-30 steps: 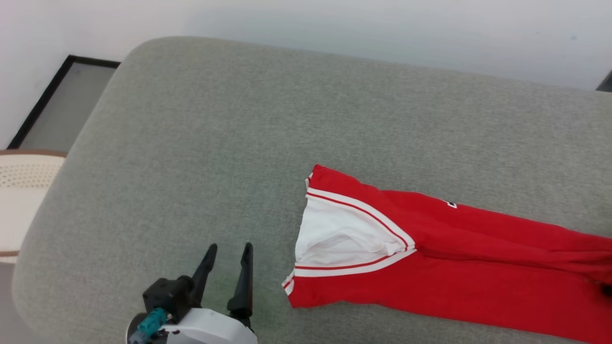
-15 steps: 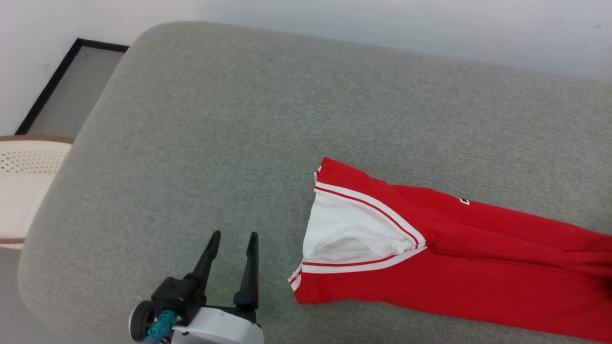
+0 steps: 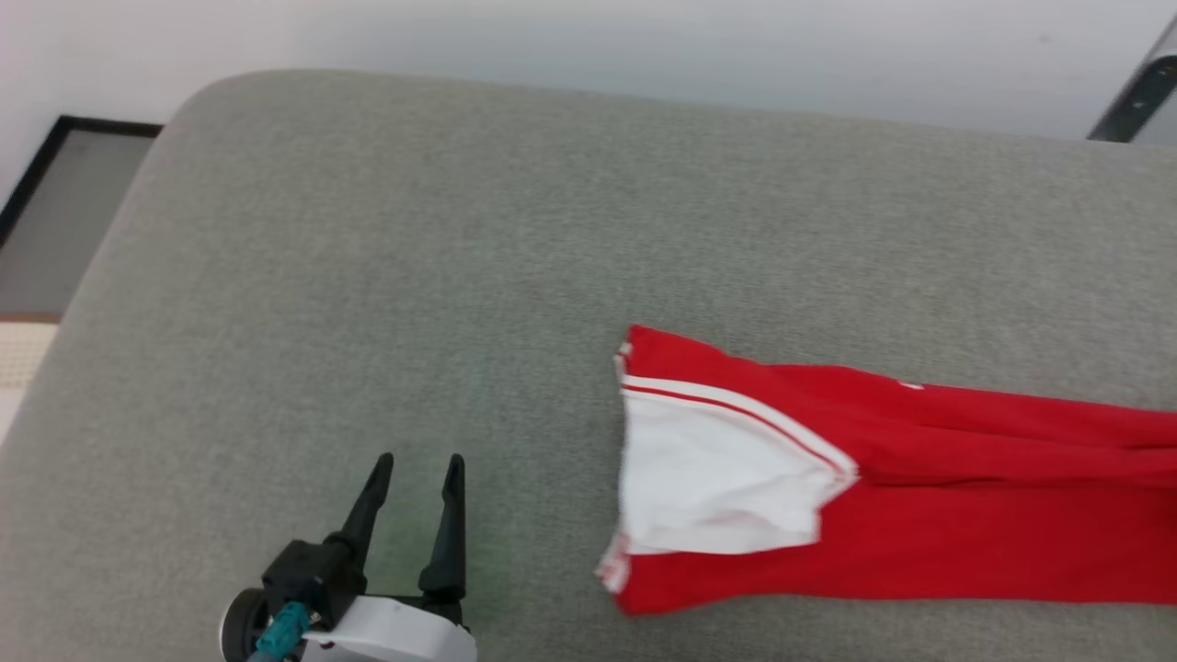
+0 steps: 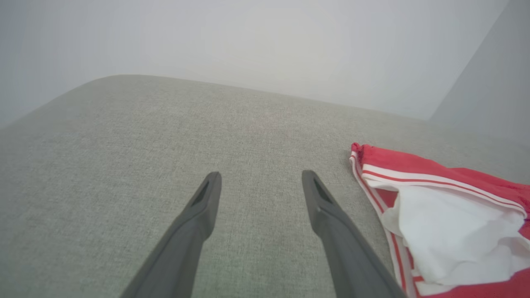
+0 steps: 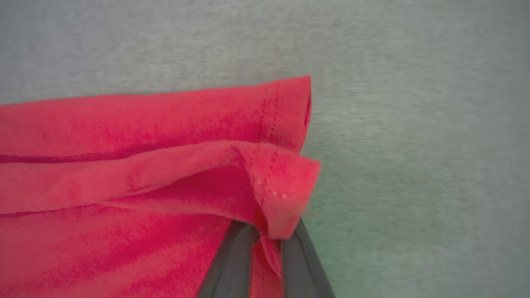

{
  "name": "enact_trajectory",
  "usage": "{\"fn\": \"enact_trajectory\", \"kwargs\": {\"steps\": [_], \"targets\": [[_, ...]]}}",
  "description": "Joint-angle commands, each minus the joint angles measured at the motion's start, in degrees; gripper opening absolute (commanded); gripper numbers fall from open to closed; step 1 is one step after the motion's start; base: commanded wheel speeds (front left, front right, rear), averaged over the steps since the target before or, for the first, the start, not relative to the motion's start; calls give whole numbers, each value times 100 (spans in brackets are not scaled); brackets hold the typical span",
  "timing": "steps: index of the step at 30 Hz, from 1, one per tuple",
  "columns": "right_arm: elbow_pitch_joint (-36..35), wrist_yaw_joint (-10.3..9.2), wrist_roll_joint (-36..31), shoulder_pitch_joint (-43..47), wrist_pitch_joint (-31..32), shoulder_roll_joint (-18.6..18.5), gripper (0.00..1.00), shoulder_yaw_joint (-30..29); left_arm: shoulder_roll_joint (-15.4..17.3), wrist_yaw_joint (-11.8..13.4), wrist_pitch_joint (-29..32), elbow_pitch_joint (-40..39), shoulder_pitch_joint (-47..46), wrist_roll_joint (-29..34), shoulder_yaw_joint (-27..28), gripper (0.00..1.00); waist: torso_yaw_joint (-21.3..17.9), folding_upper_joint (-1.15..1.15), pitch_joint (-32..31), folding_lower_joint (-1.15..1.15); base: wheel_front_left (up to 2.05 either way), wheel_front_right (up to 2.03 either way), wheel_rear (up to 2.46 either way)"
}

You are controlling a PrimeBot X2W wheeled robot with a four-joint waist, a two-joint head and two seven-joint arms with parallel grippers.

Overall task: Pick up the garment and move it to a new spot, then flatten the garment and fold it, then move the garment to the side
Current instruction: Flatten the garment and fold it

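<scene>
The garment (image 3: 919, 515) is a red shirt with a white sleeve and red-and-white trim, stretched in a long folded band across the right of the grey cushion. Its sleeve end (image 4: 447, 231) lies just right of my left gripper (image 3: 414, 473). That gripper hovers open and empty over bare cushion, well left of the shirt, and its fingers (image 4: 203, 207) stand wide apart in the left wrist view. My right gripper (image 5: 267, 236) is shut on the garment's red hem corner (image 5: 281, 190), which bunches over the fingertips.
The grey upholstered cushion (image 3: 414, 276) spreads wide to the left and back of the shirt. A pale wall runs behind it. A dark-framed panel (image 3: 55, 211) sits past the cushion's left edge, and a dark object (image 3: 1136, 97) at the top right.
The head camera has shifted, so the whole picture slid. The garment is pulled straighter, toward the right, and its sleeve lies flatter. The left gripper stays open.
</scene>
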Motion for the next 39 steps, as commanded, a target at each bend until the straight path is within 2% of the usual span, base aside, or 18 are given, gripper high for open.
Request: {"fn": "enact_trajectory", "kwargs": {"steps": [1,7,12,16,21,28,33,39], "targets": [[74,-8,-41,-23,-119,-104,0,-129,-30,-42,2,-7,34,46,62,100,-189,0,-9,0,0,0,0],[513,-8,-341,132,-621,-437,0,-663,-113,-197,2,8,72,190,211,100,-412,0,-36,0,0,0,0],[319,-8,-442,130,-777,-361,0,-734,-164,-255,2,129,143,230,343,100,-555,0,-174,0,0,0,0],[-333,-7,-449,204,-795,-242,0,-395,-197,-320,2,249,203,259,371,100,-601,0,-346,0,0,0,0],[-1635,-6,-280,363,-487,-101,0,222,-237,-371,2,345,305,224,394,100,-592,0,-579,0,0,0,0],[-3015,-6,37,286,6,423,0,1091,-267,-410,2,397,364,113,350,100,-368,0,-742,0,0,0,0],[-3128,-7,96,7,138,835,0,1785,-278,-373,2,363,262,33,269,100,-105,0,-680,0,0,0,0],[-2511,-6,16,-401,-88,1192,0,2415,-276,-294,2,343,125,-127,100,100,186,0,-521,0,0,0,0]]}}
